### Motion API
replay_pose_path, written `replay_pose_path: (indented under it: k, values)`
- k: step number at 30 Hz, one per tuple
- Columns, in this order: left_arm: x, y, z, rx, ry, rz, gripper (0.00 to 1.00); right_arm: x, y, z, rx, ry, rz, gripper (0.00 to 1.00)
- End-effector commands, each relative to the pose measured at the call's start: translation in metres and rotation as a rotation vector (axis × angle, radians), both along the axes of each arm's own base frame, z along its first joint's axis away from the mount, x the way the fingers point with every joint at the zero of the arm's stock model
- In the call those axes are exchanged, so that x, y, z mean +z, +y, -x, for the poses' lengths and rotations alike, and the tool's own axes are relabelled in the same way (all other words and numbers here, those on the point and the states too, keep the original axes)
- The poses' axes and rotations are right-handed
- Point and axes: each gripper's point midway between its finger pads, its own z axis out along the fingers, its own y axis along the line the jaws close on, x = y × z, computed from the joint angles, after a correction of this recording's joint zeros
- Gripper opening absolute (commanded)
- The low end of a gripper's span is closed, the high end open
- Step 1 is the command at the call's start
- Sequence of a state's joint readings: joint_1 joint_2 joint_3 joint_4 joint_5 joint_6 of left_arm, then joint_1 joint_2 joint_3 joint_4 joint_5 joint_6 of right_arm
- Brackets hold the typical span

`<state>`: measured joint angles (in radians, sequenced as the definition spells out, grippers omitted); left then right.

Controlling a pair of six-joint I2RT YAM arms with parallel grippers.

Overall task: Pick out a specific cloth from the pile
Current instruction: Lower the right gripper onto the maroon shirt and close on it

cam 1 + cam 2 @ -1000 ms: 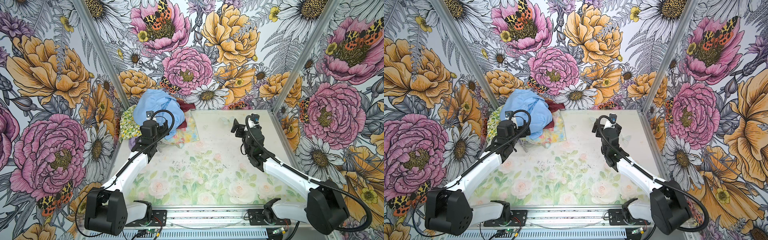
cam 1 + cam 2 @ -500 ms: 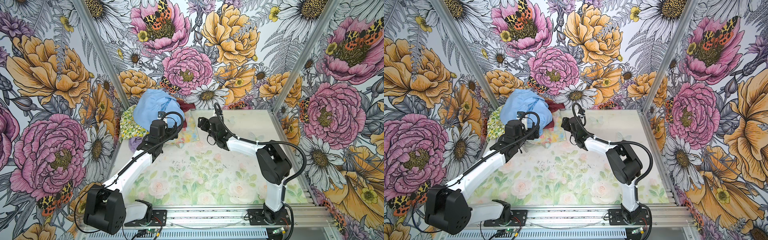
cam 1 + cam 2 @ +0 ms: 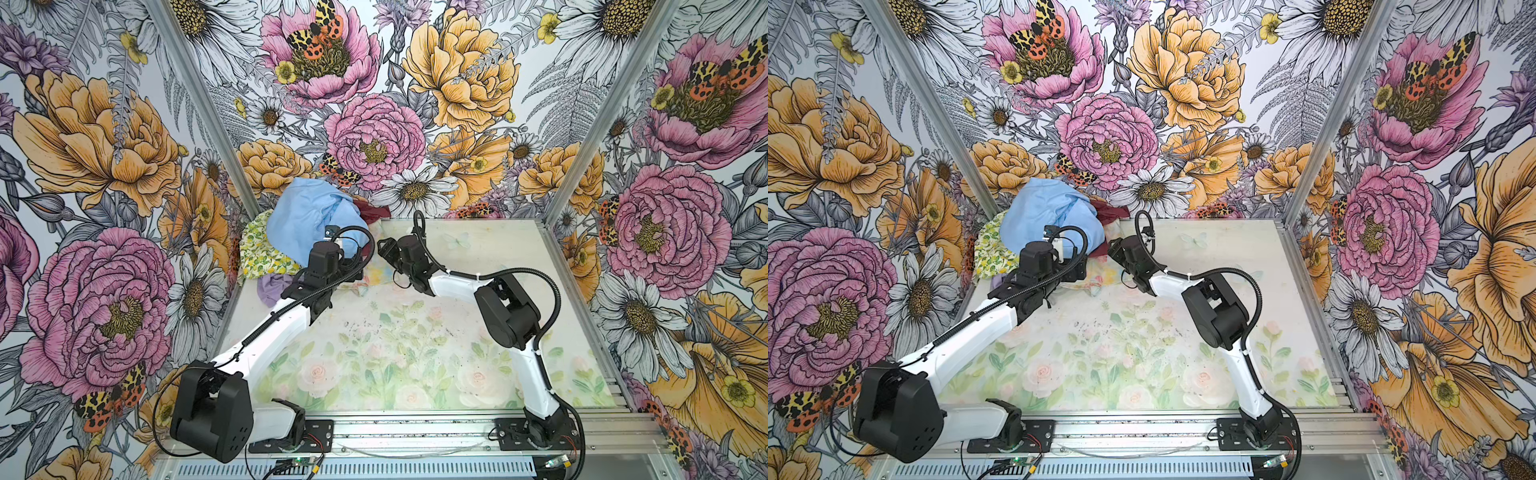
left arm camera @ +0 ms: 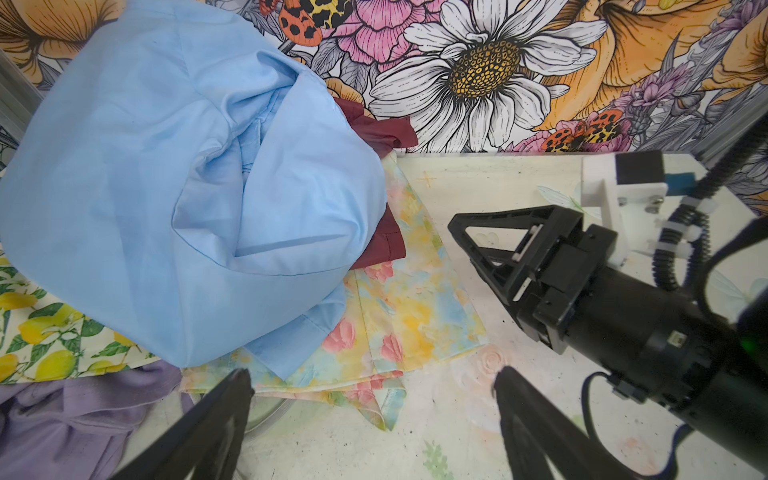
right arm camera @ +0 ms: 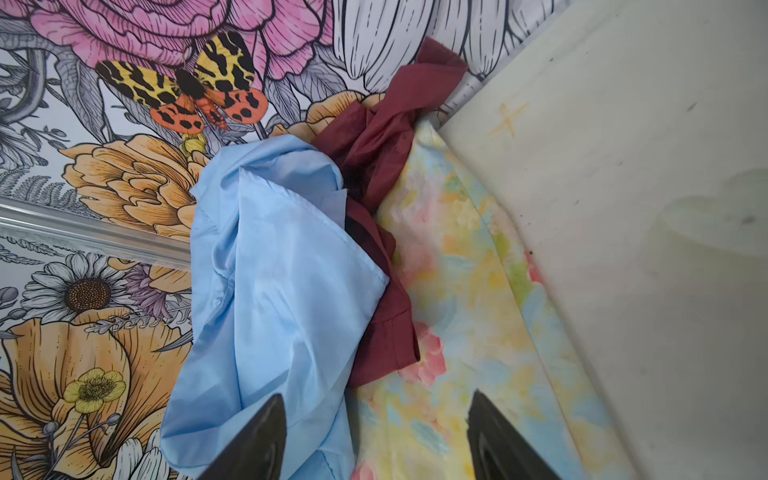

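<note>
The pile (image 3: 307, 232) lies in the table's back left corner. The cloth, dark maroon (image 3: 371, 210) (image 3: 1109, 209), is mostly buried under a big light blue garment (image 3: 307, 212) (image 4: 166, 166). Maroon folds stick out against the back wall (image 5: 386, 124) and at the blue garment's right edge (image 4: 384, 243). My left gripper (image 4: 372, 374) (image 3: 355, 268) hovers open over the pile's front edge, above a pastel floral cloth (image 4: 415, 299). My right gripper (image 5: 376, 403) (image 3: 382, 247) is open just right of the pile. Its fingers straddle the blue garment's edge and the floral cloth, with the maroon hem just ahead.
A lemon-print cloth (image 3: 259, 249) and a lavender cloth (image 3: 272, 286) lie at the pile's left front. Flower-printed walls and a metal corner post (image 3: 199, 104) close in behind and beside the pile. The floral table surface (image 3: 395, 345) stretches to the front and right.
My right arm has swung from the table's right side across to the pile, and its jaws have narrowed somewhat. My left gripper has shifted right along the pile's front.
</note>
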<state>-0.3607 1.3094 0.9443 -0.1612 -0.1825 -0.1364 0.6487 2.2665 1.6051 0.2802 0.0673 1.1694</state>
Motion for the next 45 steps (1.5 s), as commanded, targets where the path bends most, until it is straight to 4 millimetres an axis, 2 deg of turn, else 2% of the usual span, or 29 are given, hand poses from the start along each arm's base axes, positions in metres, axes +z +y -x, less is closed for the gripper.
replay_pose_path:
  k: [1,5,14,26,30,41,45]
  values:
    - [0.004,0.0,-0.004,0.024,-0.008,0.013,0.92,0.005,0.022,-0.004,0.022,-0.002,-0.075,0.67]
    - [0.002,0.005,-0.006,0.038,-0.001,0.015,0.92,-0.008,0.029,-0.008,0.011,0.015,-0.091,0.62]
    - [-0.001,0.01,-0.009,0.058,0.005,0.026,0.92,-0.018,0.037,-0.023,-0.009,0.01,-0.145,0.46]
    - [-0.004,0.013,-0.011,0.069,0.013,0.027,0.92,-0.032,0.053,-0.039,-0.014,0.028,-0.181,0.44]
    - [-0.005,0.015,-0.011,0.073,0.014,0.028,0.92,-0.038,0.055,-0.039,-0.019,0.044,-0.186,0.39]
    - [-0.004,0.015,-0.012,0.076,0.012,0.035,0.92,-0.046,0.038,-0.022,-0.035,0.037,-0.141,0.39]
    - [-0.004,0.015,-0.012,0.073,0.013,0.039,0.92,-0.05,0.036,-0.022,-0.033,0.035,-0.13,0.4]
